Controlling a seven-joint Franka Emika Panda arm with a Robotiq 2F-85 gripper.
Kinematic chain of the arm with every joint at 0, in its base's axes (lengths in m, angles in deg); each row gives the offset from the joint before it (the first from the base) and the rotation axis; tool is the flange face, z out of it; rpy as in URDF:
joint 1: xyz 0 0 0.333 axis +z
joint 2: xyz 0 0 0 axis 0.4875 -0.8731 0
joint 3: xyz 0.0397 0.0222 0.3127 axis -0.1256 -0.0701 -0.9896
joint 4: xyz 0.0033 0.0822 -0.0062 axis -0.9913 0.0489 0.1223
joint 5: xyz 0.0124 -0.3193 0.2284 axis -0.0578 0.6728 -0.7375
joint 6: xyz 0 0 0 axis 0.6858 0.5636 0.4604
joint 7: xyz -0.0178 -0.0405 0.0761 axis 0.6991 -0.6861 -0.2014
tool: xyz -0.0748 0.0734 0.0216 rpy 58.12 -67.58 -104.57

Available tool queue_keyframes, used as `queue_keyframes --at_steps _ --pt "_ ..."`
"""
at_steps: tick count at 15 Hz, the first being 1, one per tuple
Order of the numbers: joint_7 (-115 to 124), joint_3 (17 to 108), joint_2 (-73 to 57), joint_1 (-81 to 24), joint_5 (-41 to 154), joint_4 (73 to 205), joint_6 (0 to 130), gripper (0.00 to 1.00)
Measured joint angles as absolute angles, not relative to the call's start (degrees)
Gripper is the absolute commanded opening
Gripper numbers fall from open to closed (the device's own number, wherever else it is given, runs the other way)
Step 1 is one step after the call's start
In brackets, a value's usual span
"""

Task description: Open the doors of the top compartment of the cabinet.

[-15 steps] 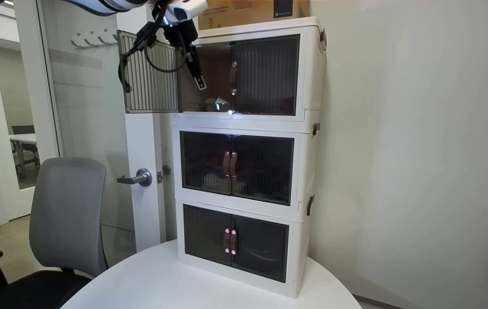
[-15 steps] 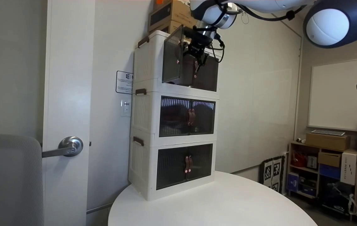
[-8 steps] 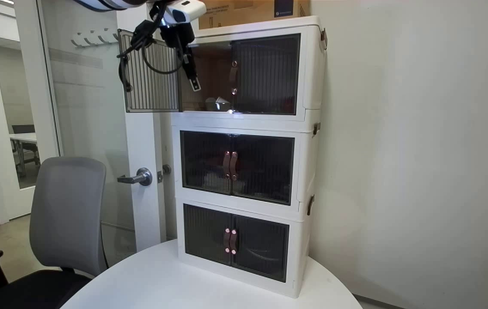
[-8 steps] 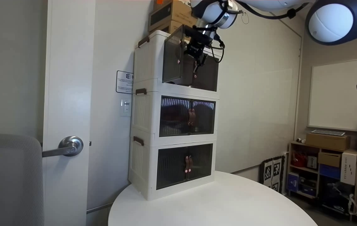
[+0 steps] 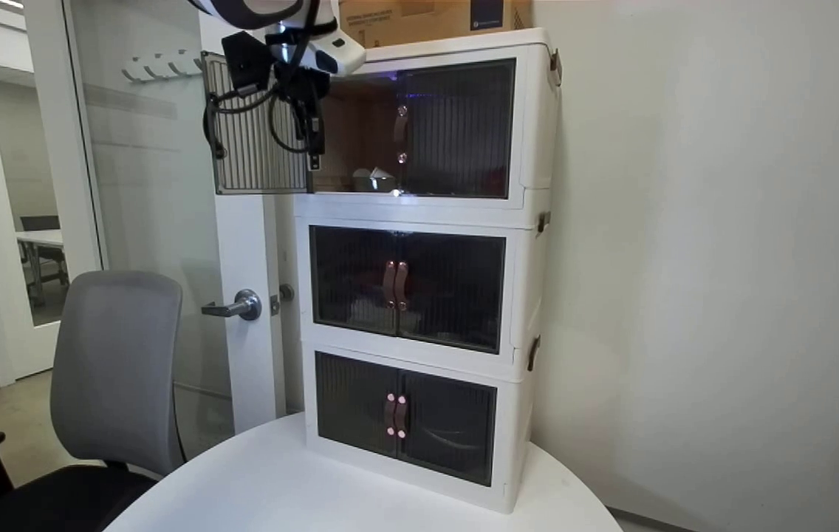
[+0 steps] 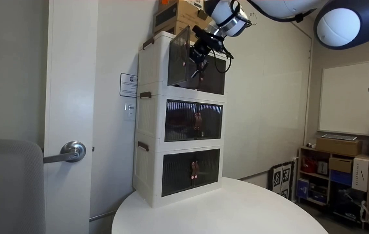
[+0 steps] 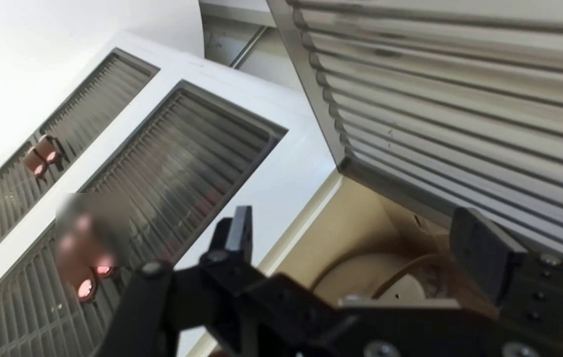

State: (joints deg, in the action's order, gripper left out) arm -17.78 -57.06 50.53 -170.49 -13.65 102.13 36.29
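The gripper (image 7: pixel 353 225) is released, its jaws spread wide; in an exterior view its dark fingers (image 5: pixel 314 155) overlap and cannot be told apart. Just beside it the open door (image 5: pixel 261 166) of the top compartment (image 5: pixel 360 118) stands swung outward, partly covered by dark wrist hardware (image 5: pixel 246 63); whether door and gripper touch, I cannot tell. Past the gripper, inside the compartment, a round thing (image 7: pixel 356 277) is half hidden by the tool's own body in the wrist view. To the gripper's other side the closed door (image 5: pixel 460 133) sits in its frame. Below it, the white cabinet (image 6: pixel 147 117) continues down to the table (image 6: pixel 223 211), its lower doors (image 5: pixel 456 292) closed; a blurred patch masks part of the middle handles (image 7: pixel 74 280). Above, the arm (image 6: pixel 220 13) and cardboard boxes (image 6: pixel 187 16) are cut off.
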Motion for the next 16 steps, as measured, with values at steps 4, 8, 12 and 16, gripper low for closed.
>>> queue_keyframes --at_steps 4,8,12,16 --pt "-13.2 -55.4 50.0 -170.5 -19.8 103.1 24.2 1.00" --pt "-14.7 -49.2 51.2 -169.8 -20.1 102.1 8.9 1.00" --pt "-17.6 -42.6 54.8 -169.0 -16.9 100.7 5.9 1.00" --pt "-20.5 -37.7 57.8 -169.2 -13.2 99.9 7.8 1.00"
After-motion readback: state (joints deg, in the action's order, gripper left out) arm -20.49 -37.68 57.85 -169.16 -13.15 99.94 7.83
